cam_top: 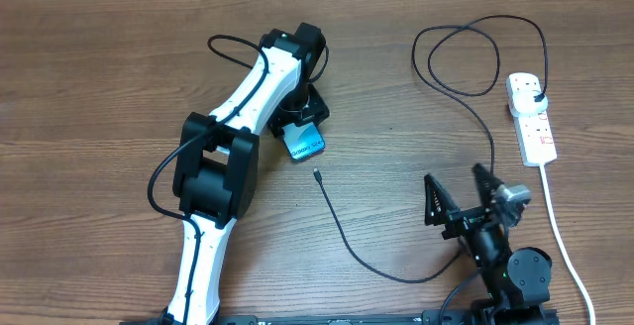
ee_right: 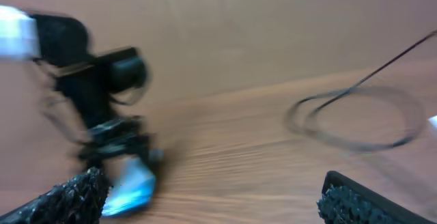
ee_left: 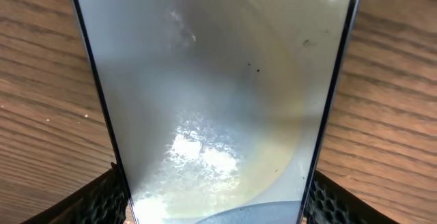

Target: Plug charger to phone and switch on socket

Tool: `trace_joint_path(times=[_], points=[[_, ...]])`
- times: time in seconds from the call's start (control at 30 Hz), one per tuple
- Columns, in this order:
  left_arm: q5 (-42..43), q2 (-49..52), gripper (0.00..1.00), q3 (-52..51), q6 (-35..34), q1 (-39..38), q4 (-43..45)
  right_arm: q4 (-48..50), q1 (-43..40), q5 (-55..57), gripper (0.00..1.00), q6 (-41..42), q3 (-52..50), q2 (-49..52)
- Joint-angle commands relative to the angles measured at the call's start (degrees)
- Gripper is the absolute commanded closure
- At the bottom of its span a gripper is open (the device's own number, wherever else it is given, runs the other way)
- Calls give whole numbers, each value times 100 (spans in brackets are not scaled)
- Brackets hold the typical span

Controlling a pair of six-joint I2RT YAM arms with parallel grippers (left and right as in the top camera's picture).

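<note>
My white-and-black left arm (cam_top: 243, 97) stretches forward, its black two-finger left gripper (cam_top: 300, 127) clamped across a slim blue-screened phone (cam_top: 306, 144); my black right gripper (cam_top: 454, 181) sits back near the base, jaws spread wide.

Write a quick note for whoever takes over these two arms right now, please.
Left gripper: jaws closed on the slim teal-screened phone with black edges.
Right gripper: jaws open, empty.
Thin black charger cable: its plug appears seated in the white power strip; its connector tip lies loose on the wooden table beside the phone.
Done: phone gripped.
Left: insert the tip, press the strip's switch; whether it is on, I cannot tell.
</note>
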Motion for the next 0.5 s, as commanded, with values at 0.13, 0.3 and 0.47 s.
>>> trace_joint_path(times=[0.13, 0.3, 0.47], points=[[337, 44, 96, 236, -63, -26, 11, 155, 28, -1060, 0, 3040, -59, -42], [610, 44, 96, 323, -151, -26, 48, 118, 28, -1515, 4, 3244, -59, -37], [704, 44, 96, 474, -236, -26, 26, 98, 31, -1661, 7, 2968, -59, 391]])
